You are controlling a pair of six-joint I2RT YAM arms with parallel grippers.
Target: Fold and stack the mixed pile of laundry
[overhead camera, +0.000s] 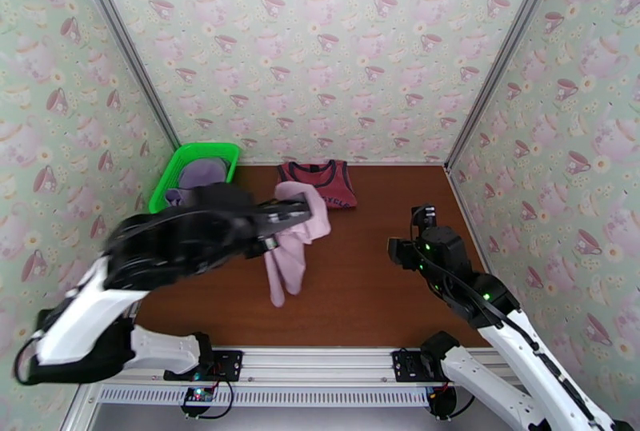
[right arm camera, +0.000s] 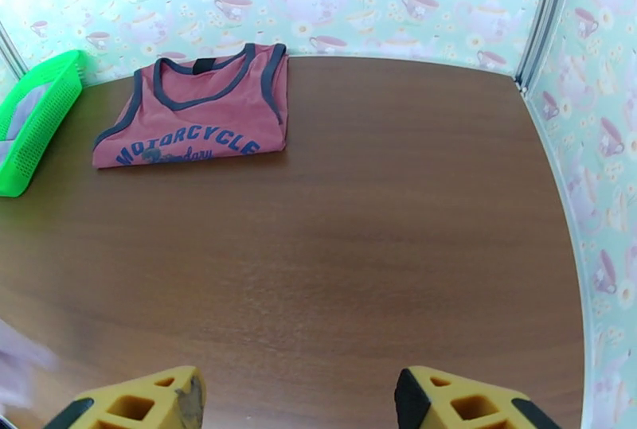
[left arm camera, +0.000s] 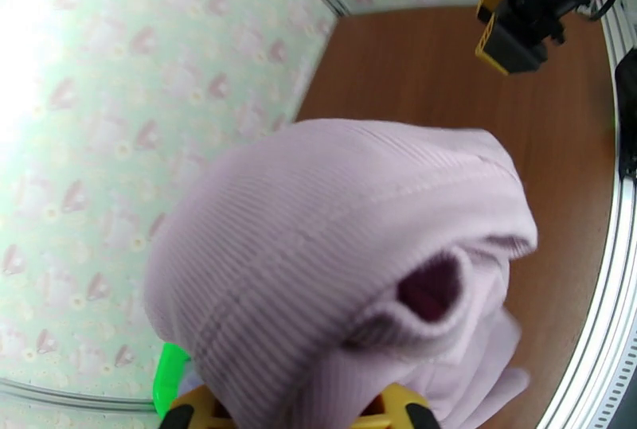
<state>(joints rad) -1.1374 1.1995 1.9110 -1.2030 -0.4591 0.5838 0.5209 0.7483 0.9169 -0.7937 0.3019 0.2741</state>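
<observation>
**Left arm lifting the pale pink shirt; right arm waiting, jaws apart**

In the top view we see the left gripper (overhead camera: pixel 282 226), blurred, over the left half of the worktop (overhead camera: pixel 376 297). Its jaws are pressed together on the pale pink shirt (overhead camera: pixel 290 258), which hangs from it in a long loose fold towards the near edge. We cannot tell whether the lower end of the shirt touches the wood. In the left wrist view the ribbed cloth of the shirt (left arm camera: pixel 342 263) drapes over the yellow fingertips (left arm camera: pixel 189 416) and hides the gap between them.

The dusty-red tank top (overhead camera: pixel 324 182) lies folded flat at the far edge of the worktop, left of the middle. The right wrist view shows its dark trim and the printed word "MOTORCYCLE" on the tank top (right arm camera: pixel 195 116).

The green basket (overhead camera: pixel 210 149) stands in the far left corner, just beside the tank top. A lavender garment (overhead camera: pixel 202 173) lies inside it. We see the mesh wall of the basket (right arm camera: pixel 44 116) at the left of the right wrist view.

The right gripper (overhead camera: pixel 422 215) hangs over the right half of the worktop, near its right edge, well apart from the garments. In its own wrist view the right gripper (right arm camera: pixel 298 403) has its jaws spread with nothing between them, over bare wood (right arm camera: pixel 358 224).
</observation>
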